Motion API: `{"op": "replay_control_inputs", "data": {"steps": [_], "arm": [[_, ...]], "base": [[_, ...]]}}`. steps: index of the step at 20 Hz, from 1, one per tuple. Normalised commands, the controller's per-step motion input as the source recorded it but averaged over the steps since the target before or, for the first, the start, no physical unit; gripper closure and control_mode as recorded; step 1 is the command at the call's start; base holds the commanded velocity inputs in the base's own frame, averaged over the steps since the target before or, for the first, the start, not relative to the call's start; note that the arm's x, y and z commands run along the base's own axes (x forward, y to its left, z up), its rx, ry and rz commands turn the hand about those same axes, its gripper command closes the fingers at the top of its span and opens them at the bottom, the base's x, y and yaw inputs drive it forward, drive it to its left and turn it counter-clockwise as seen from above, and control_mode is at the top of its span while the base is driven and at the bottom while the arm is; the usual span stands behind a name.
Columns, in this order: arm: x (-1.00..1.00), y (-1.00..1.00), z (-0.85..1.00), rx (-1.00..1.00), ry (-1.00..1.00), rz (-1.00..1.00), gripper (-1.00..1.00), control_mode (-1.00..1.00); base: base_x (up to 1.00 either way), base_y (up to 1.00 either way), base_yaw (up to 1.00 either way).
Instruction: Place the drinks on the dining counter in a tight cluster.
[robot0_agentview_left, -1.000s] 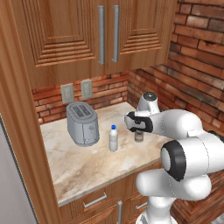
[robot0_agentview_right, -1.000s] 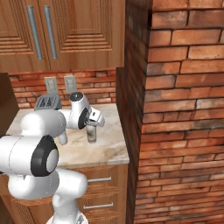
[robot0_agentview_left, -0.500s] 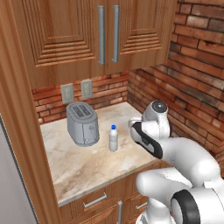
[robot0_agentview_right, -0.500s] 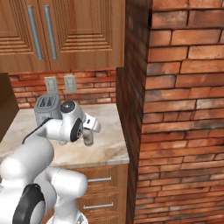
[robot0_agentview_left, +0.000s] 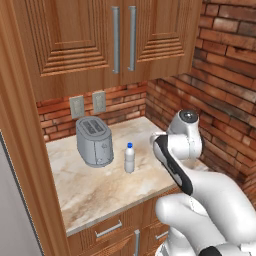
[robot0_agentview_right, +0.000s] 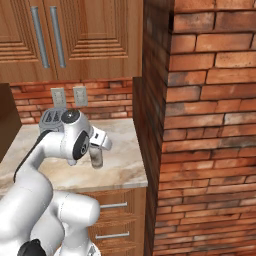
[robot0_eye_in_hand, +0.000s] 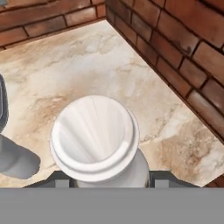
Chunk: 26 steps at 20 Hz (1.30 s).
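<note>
Red brick walls (robot0_agentview_right: 200, 125), wooden upper cabinets (robot0_agentview_left: 100, 40), marbled countertop (robot0_agentview_left: 95, 185), two wall outlets (robot0_agentview_left: 87, 104), drawers below (robot0_agentview_right: 117, 215)

Pale-capped grey-brown bottle (robot0_eye_in_hand: 94, 140), beige marbled counter (robot0_eye_in_hand: 92, 65)

We see a slim white blue-capped bottle (robot0_agentview_left: 129, 158) upright mid-counter, well back from the front edge. A slim grey-brown pale-capped bottle (robot0_agentview_right: 96, 157) is held in the gripper over the counter, inside its right edge.
</note>
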Motion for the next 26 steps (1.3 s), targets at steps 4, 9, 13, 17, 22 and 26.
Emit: {"op": "replay_control_inputs", "data": {"steps": [4,9,13,17,22,26], "arm": [[-0.39,0.04,0.56,0.0,0.16,0.03,1.0,-1.0],[-0.51,0.21,0.32,0.03,-0.02,0.1,1.0,-1.0],[-0.45,0.14,0.27,0.06,-0.11,0.08,1.0,-1.0],[-0.41,0.01,0.41,0.02,-0.06,0.08,1.0,-1.0],[-0.43,0.01,0.45,0.0,-0.02,0.08,1.0,-1.0],[-0.43,0.0,0.22,0.0,-0.01,0.1,1.0,-1.0]], "base": [[0.0,0.0,0.0],[0.0,0.0,0.0],[0.0,0.0,0.0],[0.0,0.0,0.0],[0.0,0.0,0.0],[0.0,0.0,0.0]]}}
